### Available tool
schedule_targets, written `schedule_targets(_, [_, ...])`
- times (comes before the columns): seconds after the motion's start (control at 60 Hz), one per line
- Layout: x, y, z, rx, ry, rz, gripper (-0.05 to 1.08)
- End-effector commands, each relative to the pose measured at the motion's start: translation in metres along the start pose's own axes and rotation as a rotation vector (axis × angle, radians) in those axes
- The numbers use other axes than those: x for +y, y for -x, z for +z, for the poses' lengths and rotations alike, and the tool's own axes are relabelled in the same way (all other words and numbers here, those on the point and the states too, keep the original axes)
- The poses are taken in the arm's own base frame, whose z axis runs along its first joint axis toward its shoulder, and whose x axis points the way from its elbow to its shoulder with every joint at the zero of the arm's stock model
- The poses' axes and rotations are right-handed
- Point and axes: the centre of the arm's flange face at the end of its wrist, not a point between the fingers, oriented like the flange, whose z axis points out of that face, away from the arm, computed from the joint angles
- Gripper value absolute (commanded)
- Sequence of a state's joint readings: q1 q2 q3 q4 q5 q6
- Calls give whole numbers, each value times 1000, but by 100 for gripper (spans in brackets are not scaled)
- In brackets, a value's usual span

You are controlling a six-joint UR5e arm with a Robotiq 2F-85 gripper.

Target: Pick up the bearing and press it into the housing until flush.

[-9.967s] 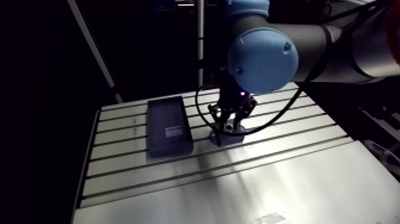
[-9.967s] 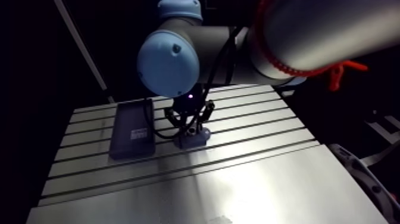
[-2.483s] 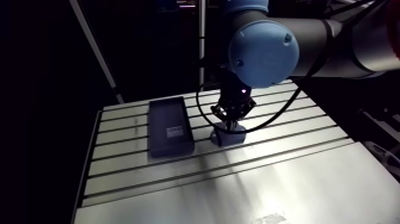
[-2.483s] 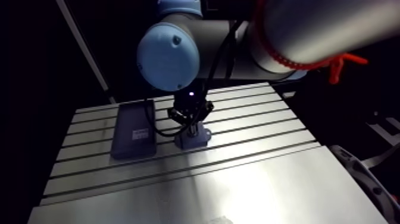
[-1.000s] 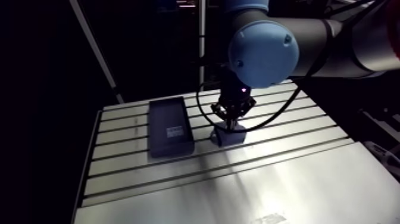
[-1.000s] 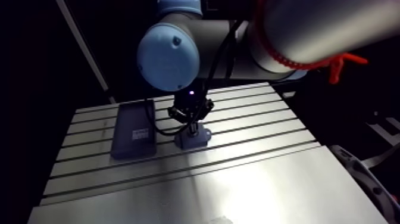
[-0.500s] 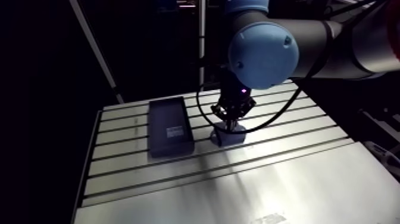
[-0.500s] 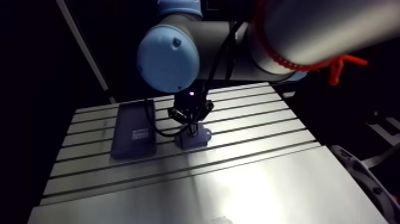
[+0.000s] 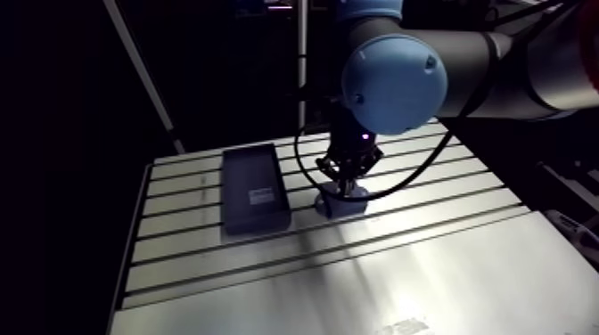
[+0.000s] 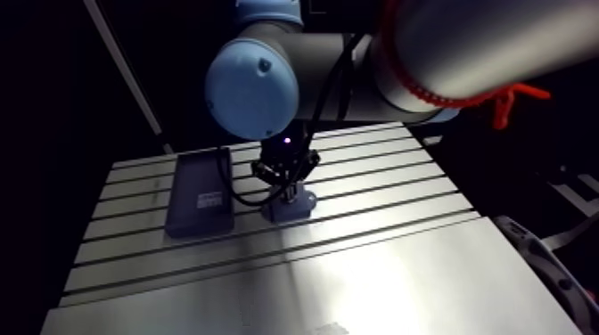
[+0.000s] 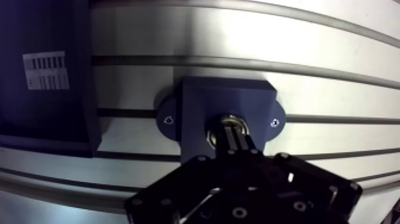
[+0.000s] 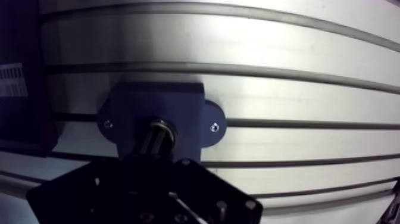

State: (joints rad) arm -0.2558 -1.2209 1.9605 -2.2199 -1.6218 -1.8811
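A dark blue housing block (image 11: 196,101) with two screwed ears sits on the slotted table (image 11: 333,77). A metal bearing (image 11: 215,130) shows as a shiny ring in the housing's round bore. In the wrist view my gripper (image 11: 233,142) is shut, its two fingertips pressed together and resting on top of the bearing, hiding most of it. How deep the bearing sits I cannot tell. In the arm view the gripper (image 9: 346,183) stands upright directly over the housing (image 9: 344,207).
A flat black box (image 9: 253,188) with a white label lies on the table just beside the housing, also seen in the wrist view (image 11: 41,77). Bare slotted aluminium (image 9: 401,267) stretches toward the near edge.
In the earliest frames the fingers stood spread over the housing; they have since come together. Across the most recent frames nothing visibly moves.
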Motion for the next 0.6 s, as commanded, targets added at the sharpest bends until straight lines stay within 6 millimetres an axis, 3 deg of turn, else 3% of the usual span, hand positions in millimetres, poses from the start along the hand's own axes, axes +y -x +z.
schedule_targets(0.017, [0, 0, 0, 1, 1, 0, 97])
schedule_targets(0.6, [-1, 0, -1, 3, 2, -1, 97])
